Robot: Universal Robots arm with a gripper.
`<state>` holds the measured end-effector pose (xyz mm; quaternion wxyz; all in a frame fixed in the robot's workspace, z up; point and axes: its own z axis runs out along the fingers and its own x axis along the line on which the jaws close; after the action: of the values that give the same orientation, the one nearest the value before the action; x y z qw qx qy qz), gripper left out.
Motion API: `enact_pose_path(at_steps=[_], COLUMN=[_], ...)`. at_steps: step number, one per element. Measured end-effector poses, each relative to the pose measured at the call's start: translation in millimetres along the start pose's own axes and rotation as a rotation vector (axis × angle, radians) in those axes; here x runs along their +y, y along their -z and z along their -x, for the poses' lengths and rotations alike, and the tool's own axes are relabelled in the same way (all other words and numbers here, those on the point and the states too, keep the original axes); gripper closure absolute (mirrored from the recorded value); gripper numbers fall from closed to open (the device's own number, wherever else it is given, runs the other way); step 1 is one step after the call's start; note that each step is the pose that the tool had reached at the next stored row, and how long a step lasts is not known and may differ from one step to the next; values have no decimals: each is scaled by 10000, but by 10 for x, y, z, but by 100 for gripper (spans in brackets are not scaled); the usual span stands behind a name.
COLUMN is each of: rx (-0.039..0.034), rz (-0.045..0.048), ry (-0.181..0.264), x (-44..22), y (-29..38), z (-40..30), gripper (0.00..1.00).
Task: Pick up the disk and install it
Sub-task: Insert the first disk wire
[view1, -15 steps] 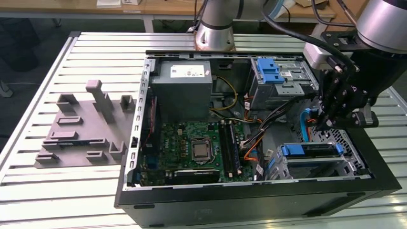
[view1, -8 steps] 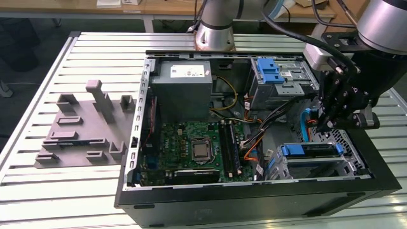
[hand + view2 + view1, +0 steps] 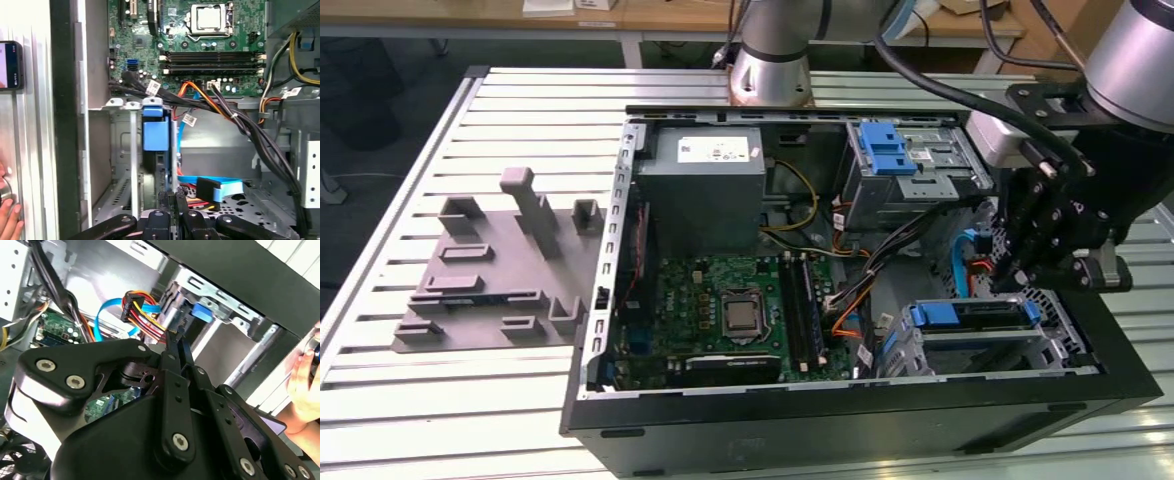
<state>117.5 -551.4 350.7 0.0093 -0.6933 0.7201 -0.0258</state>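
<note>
The disk lies in the drive cage at the near right corner of the open computer case, its blue carrier end facing the motherboard. In the first wrist view the blue carrier end sits between the cage rails. The second wrist view shows that blue end past the fingertips. My black gripper hangs just above and behind the cage, fingers pressed together with nothing between them. The gripper points at the SATA and power cables, and in the first wrist view the gripper is right over them.
The case holds a motherboard, a grey power supply and an upper bay with a blue ribbed latch. Loose cables cross beside the cage. A grey fixture lies on the table. A person's hand is beside the case.
</note>
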Motion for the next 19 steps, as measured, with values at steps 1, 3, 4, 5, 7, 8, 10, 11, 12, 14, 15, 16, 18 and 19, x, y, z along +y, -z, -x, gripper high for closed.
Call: enact_pose_path(at_steps=[1, 3, 4, 5, 7, 8, 10, 11, 12, 14, 15, 16, 18, 19], rx=[0, 3, 6, 7, 14, 15, 11, 4, 5, 5, 4, 7, 10, 11], rz=[5, 73, 135, 199, 320, 360, 369, 370, 370, 371, 372, 372, 379, 384], ry=[-2, -15, -23, -28, -35, -38, -40, -43, -50, -88, -108, -125, -157, -167], x=[-1, -4, -7, -11, -24, -32, -33, -33, -34, -34, -35, -41, -57, -65], y=[-1, -1, -2, -5, -10, -14, -18, -25, -33, -59, -72, -81, -95, -99], z=[-14, -22, -22, -22, -21, -21, -21, -22, -27, -43, -45, -45, -44, -44], gripper=[84, 84, 84, 84, 84, 84, 84, 84, 84, 84, 84, 84, 84, 84])
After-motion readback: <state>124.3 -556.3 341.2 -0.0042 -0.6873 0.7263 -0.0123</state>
